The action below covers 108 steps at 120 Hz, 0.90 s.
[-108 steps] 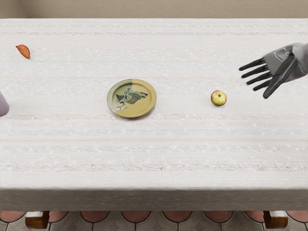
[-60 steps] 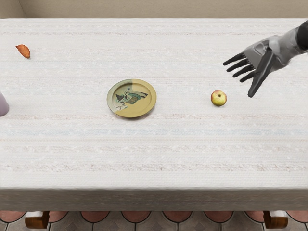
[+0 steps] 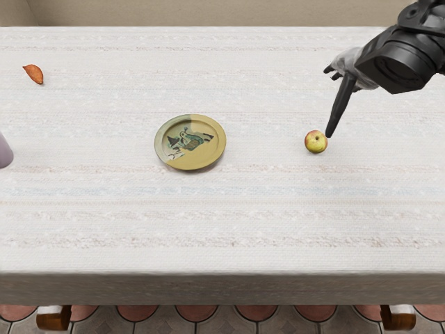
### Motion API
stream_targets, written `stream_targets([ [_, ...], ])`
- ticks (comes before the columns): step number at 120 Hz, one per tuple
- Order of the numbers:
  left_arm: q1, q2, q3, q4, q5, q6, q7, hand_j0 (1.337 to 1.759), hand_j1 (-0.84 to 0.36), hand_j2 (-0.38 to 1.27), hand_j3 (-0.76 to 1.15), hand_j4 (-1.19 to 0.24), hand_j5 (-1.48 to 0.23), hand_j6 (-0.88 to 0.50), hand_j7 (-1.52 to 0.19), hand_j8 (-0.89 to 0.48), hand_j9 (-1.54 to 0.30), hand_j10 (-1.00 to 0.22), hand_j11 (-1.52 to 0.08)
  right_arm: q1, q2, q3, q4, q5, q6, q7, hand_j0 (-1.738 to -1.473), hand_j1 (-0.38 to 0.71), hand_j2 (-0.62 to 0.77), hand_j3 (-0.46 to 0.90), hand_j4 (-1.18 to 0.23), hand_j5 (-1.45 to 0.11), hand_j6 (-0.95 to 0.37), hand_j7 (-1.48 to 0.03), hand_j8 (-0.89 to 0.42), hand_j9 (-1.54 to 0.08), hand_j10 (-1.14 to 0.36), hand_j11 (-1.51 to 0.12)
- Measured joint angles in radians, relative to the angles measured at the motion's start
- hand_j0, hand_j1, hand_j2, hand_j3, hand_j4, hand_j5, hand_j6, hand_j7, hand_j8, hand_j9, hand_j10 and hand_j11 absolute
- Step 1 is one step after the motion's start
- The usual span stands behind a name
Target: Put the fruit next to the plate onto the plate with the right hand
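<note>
- Since the earlier frame the right hand (image 3: pixel 344 76) has swung in from the picture's right edge and now hangs over the apple (image 3: pixel 316 142), with the bulky forearm covering much of it.
- What is under it all?
- A long table (image 3: pixel 222 229) under a pale, faintly striped cloth fills the view. A strip of beige wall (image 3: pixel 208 12) runs behind it, and terracotta floor tiles (image 3: pixel 196 313) show below.
- And the plate?
- The plate (image 3: pixel 190 141) sits near the table's middle, olive-yellow with a painted figure, and nothing lies on it.
- Where is the fruit?
- The apple rests on the cloth, well to the right of the plate. It is yellow-green with a red flush, and it looks too round to give a long axis.
- The hand's state?
- Its fingers are extended and hold nothing. One dark finger (image 3: pixel 338 108) points down, its tip just beside the apple's upper right. I cannot tell whether it touches.
- Anything smaller?
- An orange-brown item (image 3: pixel 33 74) lies at the far left.
</note>
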Motion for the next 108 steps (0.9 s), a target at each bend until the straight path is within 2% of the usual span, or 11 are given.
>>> stream_targets([
  [28,0.000,0.000,0.000,0.000,0.000,0.000,0.000,1.658,0.35,0.00,0.00,0.00,0.00,0.00,0.00,0.00,0.00,0.00,0.00,-0.075,0.104,-0.008,0.030,0.000,-0.194,0.000,-1.658,-0.35,0.00,0.00,0.00,0.00,0.00,0.00,0.00,0.00,0.00,0.00],
  [59,0.000,0.000,0.000,0.000,0.000,0.000,0.000,1.658,0.35,0.00,0.00,0.00,0.00,0.00,0.00,0.00,0.00,0.00,0.00,-0.108,0.133,-0.020,0.024,-0.002,-0.363,0.000,-1.658,-0.33,0.00,0.00,-0.02,-0.02,-0.02,-0.02,-0.02,-0.02,-0.02,-0.02],
  [86,0.000,0.000,0.000,0.000,0.000,0.000,0.000,1.658,0.35,0.00,0.00,0.00,0.00,0.00,0.00,0.00,0.00,0.00,0.00,-0.223,0.233,0.007,-0.080,-0.012,-0.433,0.000,-1.658,-0.29,-0.01,0.00,-0.05,-0.06,-0.05,-0.06,-0.05,-0.06,-0.05,-0.06],
  [108,0.000,0.000,0.000,0.000,0.000,0.000,0.000,1.658,0.35,0.00,0.00,0.00,0.00,0.00,0.00,0.00,0.00,0.00,0.00,-0.305,0.251,0.034,-0.167,-0.063,-0.444,0.000,-1.658,-0.25,-0.02,0.00,-0.09,-0.11,-0.09,-0.11,-0.09,-0.11,-0.09,-0.11],
])
